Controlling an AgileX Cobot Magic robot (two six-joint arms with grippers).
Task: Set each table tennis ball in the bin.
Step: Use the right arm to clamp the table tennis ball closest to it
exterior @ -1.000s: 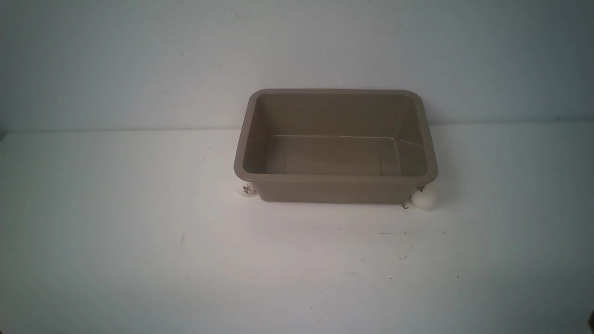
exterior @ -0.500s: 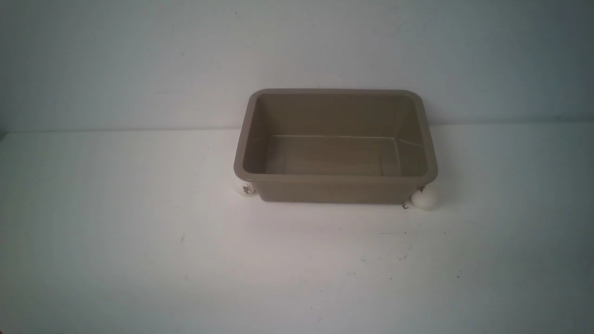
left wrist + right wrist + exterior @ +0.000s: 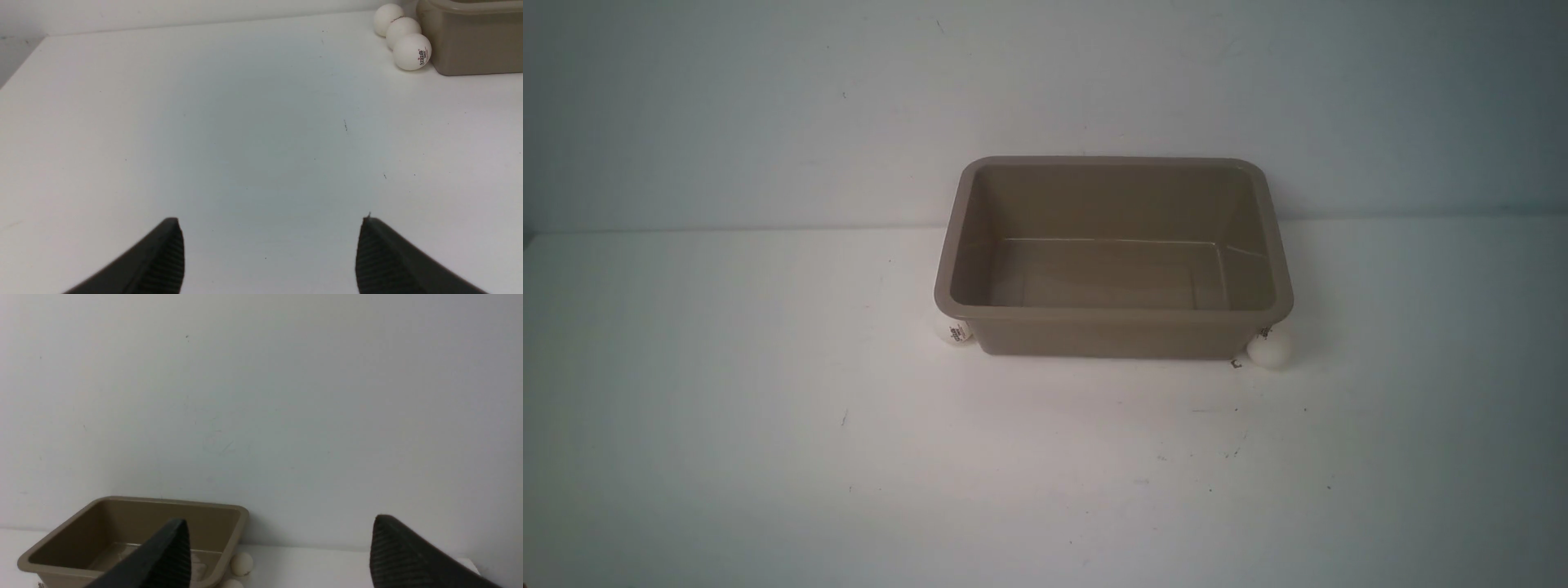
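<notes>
1. In the left wrist view, three table tennis balls lie in a row on the table (image 3: 768,425) against the bin (image 3: 1111,336). They are the logo ball (image 3: 412,51), which has a small dark print, then the middle ball (image 3: 402,31), then the far ball (image 3: 388,18). Each one touches or nearly touches the next.
2. The front view shows the left-corner ball (image 3: 956,333), tucked under the flared rim at the bin's front left corner. The right-corner ball (image 3: 1269,349) lies just beside the front right corner.
3. The right wrist view shows a whole ball (image 3: 241,564) and a cropped ball (image 3: 231,583) by the bin's right wall. One of them is probably the right-corner ball, but I cannot tell which.
4. Every ball in view lies outside the bin.
5. The taupe-brown bin stands upright toward the back of the white table, near the pale wall (image 3: 768,106).
6. The left tool (image 3: 269,228) is spread wide over bare table, well apart from the row of balls.
7. The right tool (image 3: 280,524) is also spread wide. It faces the wall, and one of its fingers overlaps the bin in its own view.
</notes>
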